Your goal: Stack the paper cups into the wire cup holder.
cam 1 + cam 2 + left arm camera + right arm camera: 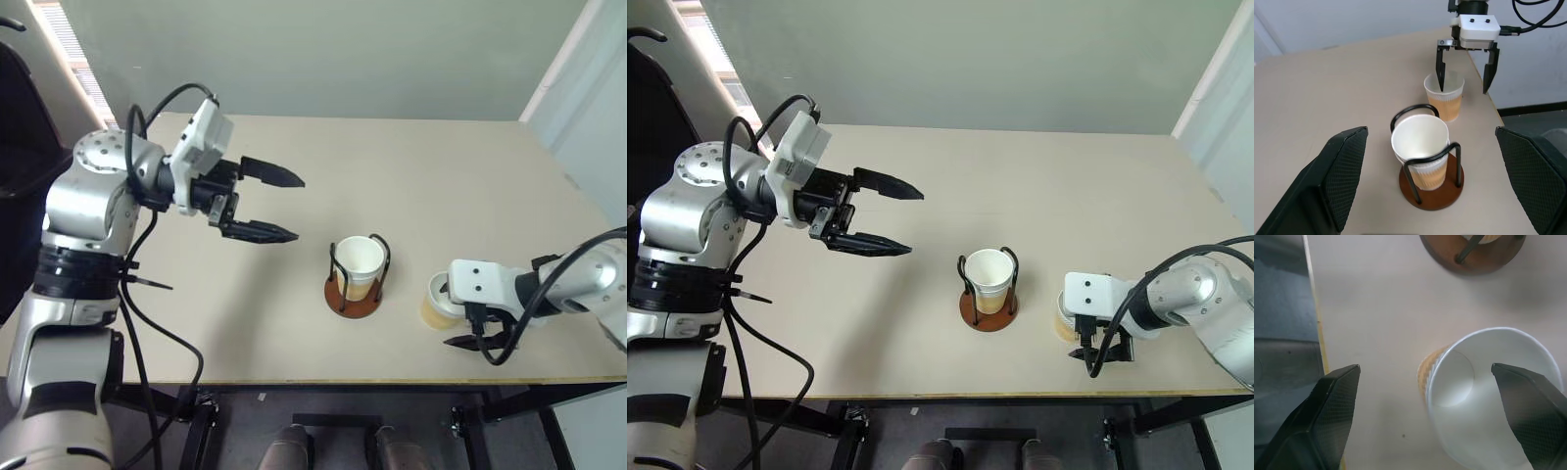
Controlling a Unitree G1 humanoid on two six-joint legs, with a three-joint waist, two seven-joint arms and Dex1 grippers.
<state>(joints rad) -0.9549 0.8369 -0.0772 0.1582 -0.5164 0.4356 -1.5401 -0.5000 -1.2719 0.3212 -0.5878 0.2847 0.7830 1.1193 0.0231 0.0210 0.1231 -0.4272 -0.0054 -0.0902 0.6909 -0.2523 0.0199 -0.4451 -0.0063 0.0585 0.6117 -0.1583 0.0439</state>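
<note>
The right hand [1464, 81] is hanging directly over the loose tan-yellow paper cup with the white rolled rim [1445, 97], which is standing upright near the front edge of the pale beige tabletop [431, 186], just to the right of the wire cup holder [357, 284]. Its two black fingers are spread wide and holding nothing; in the left wrist view one fingertip is dipping at the cup's mouth while the other is hanging outside the rim on the far side, so it looks to be straddling the wall for a rim pinch. To do this well, I'd judge the hand should sink only a little further, so the wall sits well between the pads, then close gently (thin paper will crumple under a hard squeeze) and lift straight up before swinging across, since the cup is close to the table's edge and a sideways nudge could tip it off. The holder, a round reddish-brown disc with thin black wire loops, is sitting mid-table and is already carrying stacked cups [1420, 149], white mouth upward and leaning slightly inside the loops; the new cup will need to come down centred over that opening. The left hand [265, 204] is hovering well apart to the left, above the tabletop, fingers fully spread and empty.
</note>
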